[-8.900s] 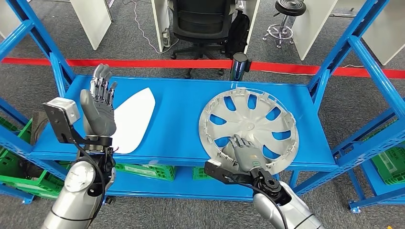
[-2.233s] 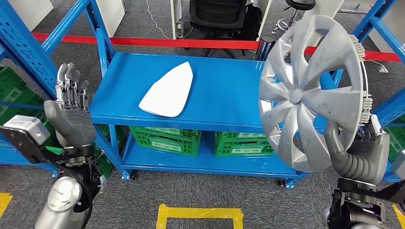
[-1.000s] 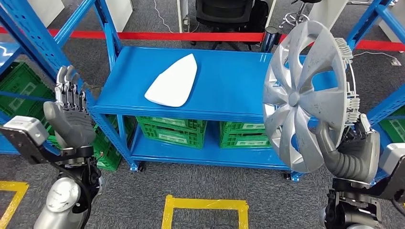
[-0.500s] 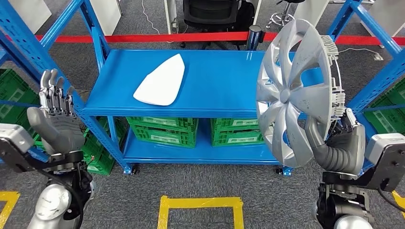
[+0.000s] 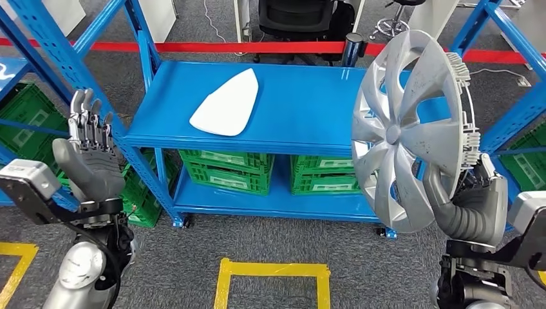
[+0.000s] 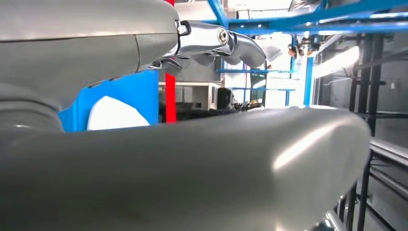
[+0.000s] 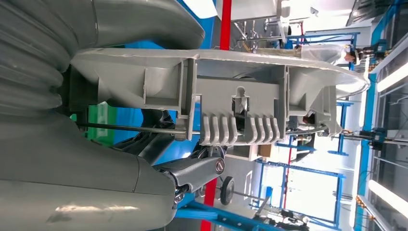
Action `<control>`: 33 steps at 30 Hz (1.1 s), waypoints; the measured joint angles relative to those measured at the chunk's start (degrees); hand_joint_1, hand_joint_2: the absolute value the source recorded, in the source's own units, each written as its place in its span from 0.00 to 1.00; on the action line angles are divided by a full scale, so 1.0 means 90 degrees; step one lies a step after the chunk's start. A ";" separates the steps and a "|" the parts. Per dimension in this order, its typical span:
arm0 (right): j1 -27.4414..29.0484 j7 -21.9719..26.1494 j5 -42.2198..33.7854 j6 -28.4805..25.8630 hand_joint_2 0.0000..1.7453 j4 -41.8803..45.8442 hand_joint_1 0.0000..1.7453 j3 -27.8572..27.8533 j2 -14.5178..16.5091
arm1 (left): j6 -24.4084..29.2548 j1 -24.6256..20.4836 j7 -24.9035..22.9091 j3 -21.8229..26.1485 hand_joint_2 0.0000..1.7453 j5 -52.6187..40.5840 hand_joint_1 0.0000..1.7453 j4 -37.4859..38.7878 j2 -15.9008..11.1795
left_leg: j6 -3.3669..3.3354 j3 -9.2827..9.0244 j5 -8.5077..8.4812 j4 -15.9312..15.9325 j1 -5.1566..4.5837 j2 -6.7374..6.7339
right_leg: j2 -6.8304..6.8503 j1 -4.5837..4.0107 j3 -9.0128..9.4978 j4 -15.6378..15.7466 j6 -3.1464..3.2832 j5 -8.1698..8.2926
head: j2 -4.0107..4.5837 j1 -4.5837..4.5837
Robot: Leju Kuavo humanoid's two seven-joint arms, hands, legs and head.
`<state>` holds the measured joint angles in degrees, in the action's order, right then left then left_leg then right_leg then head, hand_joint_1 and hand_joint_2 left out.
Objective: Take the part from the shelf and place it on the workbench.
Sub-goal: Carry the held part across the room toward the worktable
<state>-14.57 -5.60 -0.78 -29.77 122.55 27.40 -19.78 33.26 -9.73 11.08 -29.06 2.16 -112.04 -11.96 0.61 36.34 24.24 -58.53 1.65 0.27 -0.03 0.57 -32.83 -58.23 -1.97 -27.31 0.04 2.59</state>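
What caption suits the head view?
Right hand holds a silver wheel cover upright beside the blue shelf.

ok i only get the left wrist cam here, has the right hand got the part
observer: yes, the right hand grips the silver wheel cover at its lower rim.
operator: flat or on edge
observer: on edge, upright, its spoked face turned towards the head camera, in front of the right end of the blue shelf.
operator: whats under the top shelf
observer: green crates sit side by side on the lower level.
operator: any marks on the floor
observer: a yellow tape outline lies on the grey carpet in front of the shelf.
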 joint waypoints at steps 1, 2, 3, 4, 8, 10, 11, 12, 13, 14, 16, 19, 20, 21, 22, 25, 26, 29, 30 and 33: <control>0.0002 0.0002 -0.0010 0.0013 1.00 0.0000 1.00 0.0001 -0.0001 | 0.0002 0.0002 0.0002 0.0001 0.00 0.0000 0.00 -0.0001 0.0000 | 0.0037 0.0029 0.0000 -0.0002 0.0009 -0.0001 | 0.0008 0.0002 -0.0003 0.0032 0.0048 0.0040 | 0.0000 -0.0011; 0.0000 0.0005 -0.0017 0.0023 1.00 0.0000 1.00 0.0001 -0.0001 | 0.0004 0.0001 0.0006 0.0003 0.00 -0.0001 0.00 -0.0003 0.0000 | 0.0061 0.0074 0.0063 -0.0066 0.0013 -0.0004 | 0.0016 0.0006 0.0002 0.0074 0.0097 0.0080 | 0.0000 -0.0028; -0.0004 0.0010 -0.0021 0.0030 1.00 0.0000 1.00 0.0001 -0.0001 | 0.0007 -0.0001 0.0009 0.0007 0.00 -0.0001 0.00 -0.0005 -0.0002 | 0.0071 0.0164 0.0204 -0.0253 0.0012 -0.0007 | 0.0026 0.0011 0.0004 0.0118 0.0148 0.0122 | 0.0000 -0.0059; -0.0007 0.0015 -0.0024 0.0035 1.00 0.0000 1.00 0.0001 -0.0001 | 0.0009 0.0000 0.0011 0.0012 0.00 -0.0001 0.00 -0.0006 -0.0004 | 0.0071 0.0305 0.0408 -0.0567 0.0011 -0.0009 | 0.0034 0.0013 -0.0004 0.0143 0.0187 0.0156 | 0.0000 -0.0102; -0.0002 0.0022 -0.0042 0.0045 1.00 -0.0006 1.00 0.0002 -0.0001 | 0.0012 0.0011 0.0005 0.0018 0.00 0.0001 0.00 -0.0003 -0.0009 | 0.0060 0.0664 0.0842 -0.1631 -0.0013 -0.0009 | 0.0038 -0.0045 -0.0127 0.0104 0.0251 0.0216 | 0.0000 -0.0226; 0.0001 0.0022 -0.0054 0.0051 1.00 -0.0010 1.00 0.0003 -0.0001 | 0.0014 0.0011 0.0005 0.0019 0.00 0.0001 0.00 0.0000 -0.0010 | 0.0023 0.0278 0.0564 -0.1057 -0.0027 -0.0010 | 0.0032 -0.0057 -0.0185 0.0050 0.0244 0.0227 | 0.0000 -0.0264; 0.0001 0.0022 -0.0059 0.0059 1.00 -0.0010 1.00 0.0003 -0.0001 | 0.0015 0.0009 0.0005 0.0021 0.00 0.0001 0.00 0.0000 -0.0009 | -0.0007 0.0038 0.0470 -0.0660 -0.0039 -0.0011 | 0.0029 -0.0064 -0.0212 0.0020 0.0232 0.0229 | 0.0000 -0.0284; 0.0000 0.0024 -0.0067 0.0070 1.00 -0.0010 1.00 0.0002 -0.0001 | 0.0016 0.0008 0.0006 0.0022 0.00 -0.0002 0.00 -0.0004 -0.0009 | -0.0039 -0.0163 0.0408 -0.0336 -0.0052 -0.0013 | 0.0025 -0.0073 -0.0243 -0.0014 0.0210 0.0233 | 0.0000 -0.0298; -0.0002 0.0029 -0.0078 0.0086 1.00 -0.0010 1.00 0.0002 -0.0001 | 0.0017 0.0008 0.0005 0.0023 0.00 -0.0006 0.00 -0.0007 -0.0008 | -0.0072 -0.0274 0.0395 -0.0146 -0.0068 -0.0014 | 0.0023 -0.0076 -0.0274 -0.0036 0.0176 0.0246 | 0.0000 -0.0301; -0.0002 0.0035 -0.0093 0.0104 1.00 -0.0010 1.00 0.0002 -0.0001 | 0.0017 0.0009 0.0002 0.0025 0.00 -0.0011 0.00 -0.0011 -0.0007 | -0.0106 -0.0304 0.0409 -0.0079 -0.0086 -0.0013 | 0.0023 -0.0078 -0.0302 -0.0045 0.0134 0.0266 | 0.0000 -0.0301; -0.0001 0.0053 -0.0135 0.0140 1.00 -0.0011 1.00 0.0001 -0.0001 | 0.0016 0.0020 -0.0004 0.0027 0.00 -0.0021 0.00 -0.0015 -0.0007 | -0.0171 -0.0298 0.0337 -0.0036 -0.0083 -0.0008 | 0.0025 -0.0065 -0.0343 -0.0048 0.0054 0.0296 | 0.0000 -0.0291; -0.0005 0.0110 -0.0188 0.0165 1.00 -0.0012 1.00 0.0001 -0.0007 | 0.0012 0.0036 -0.0012 0.0026 0.00 -0.0037 0.00 -0.0018 -0.0005 | -0.0246 -0.0273 0.0242 0.0023 -0.0033 -0.0012 | 0.0016 -0.0031 -0.0587 -0.0537 -0.0068 -0.0070 | 0.0000 -0.0215; -0.0006 0.0134 -0.0200 0.0167 1.00 -0.0012 1.00 0.0001 -0.0008 | 0.0010 0.0045 -0.0016 0.0025 0.00 -0.0043 0.00 -0.0019 -0.0005 | -0.0259 -0.0251 0.0225 0.0023 -0.0034 -0.0012 | 0.0014 -0.0012 -0.0733 -0.0912 -0.0110 -0.0289 | 0.0000 -0.0176; -0.0002 0.0149 -0.0212 0.0167 1.00 -0.0013 1.00 0.0001 -0.0008 | 0.0010 0.0060 -0.0021 0.0024 0.00 -0.0048 0.00 -0.0019 -0.0005 | -0.0267 -0.0224 0.0210 0.0019 -0.0034 -0.0012 | 0.0014 0.0009 -0.0874 -0.1309 -0.0142 -0.0478 | 0.0000 -0.0144; 0.0008 0.0158 -0.0224 0.0164 1.00 -0.0016 1.00 0.0002 -0.0008 | 0.0010 0.0078 -0.0026 0.0024 0.00 -0.0052 0.00 -0.0019 -0.0005 | -0.0268 -0.0197 0.0196 0.0013 -0.0035 -0.0011 | 0.0015 0.0026 -0.0966 -0.1598 -0.0165 -0.0580 | 0.0000 -0.0122; 0.0034 0.0162 -0.0246 0.0141 1.00 -0.0026 1.00 0.0002 -0.0008 | 0.0010 0.0110 -0.0053 0.0023 0.00 -0.0067 0.00 -0.0023 -0.0005 | -0.0249 -0.0125 0.0163 -0.0020 -0.0031 -0.0003 | 0.0016 0.0050 -0.0634 -0.1165 -0.0166 -0.0276 | 0.0000 -0.0053; 0.0035 0.0166 -0.0246 0.0126 1.00 -0.0027 1.00 0.0001 -0.0009 | 0.0010 0.0111 -0.0073 0.0023 0.00 -0.0075 0.00 -0.0032 -0.0005 | -0.0233 -0.0111 0.0151 -0.0025 -0.0031 -0.0001 | 0.0016 0.0049 -0.0395 -0.0741 -0.0141 -0.0145 | 0.0000 -0.0030; 0.0046 0.0177 -0.0239 0.0074 1.00 -0.0021 1.00 -0.0001 -0.0010 | 0.0007 0.0110 -0.0135 0.0023 0.00 -0.0101 0.00 -0.0065 -0.0007 | -0.0128 -0.0043 0.0084 -0.0026 -0.0045 -0.0005 | 0.0017 -0.0003 0.0001 -0.0033 -0.0031 -0.0040 | 0.0000 -0.0009; 0.0059 0.0177 -0.0234 0.0058 1.00 -0.0018 1.00 -0.0001 -0.0010 | 0.0004 0.0111 -0.0144 0.0023 0.00 -0.0106 0.00 -0.0070 -0.0007 | -0.0081 -0.0022 0.0052 -0.0018 -0.0043 -0.0007 | 0.0017 -0.0023 0.0007 -0.0004 0.0007 -0.0020 | 0.0000 -0.0016; 0.0089 0.0175 -0.0220 0.0026 1.00 -0.0016 1.00 -0.0001 -0.0011 | 0.0002 0.0112 -0.0150 0.0028 0.00 -0.0111 0.00 -0.0095 -0.0019 | 0.0020 0.0096 0.0163 -0.0153 -0.0026 -0.0015 | 0.0032 0.0000 0.0001 0.0117 0.0137 0.0092 | 0.0000 -0.0060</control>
<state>-13.77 -4.02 -2.76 -29.53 122.40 27.39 -19.87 33.28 -8.72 9.73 -28.81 1.16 -112.90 -12.13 0.79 37.20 25.70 -59.91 1.42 0.13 0.26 0.57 -32.82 -57.17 -0.74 -26.48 0.04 2.05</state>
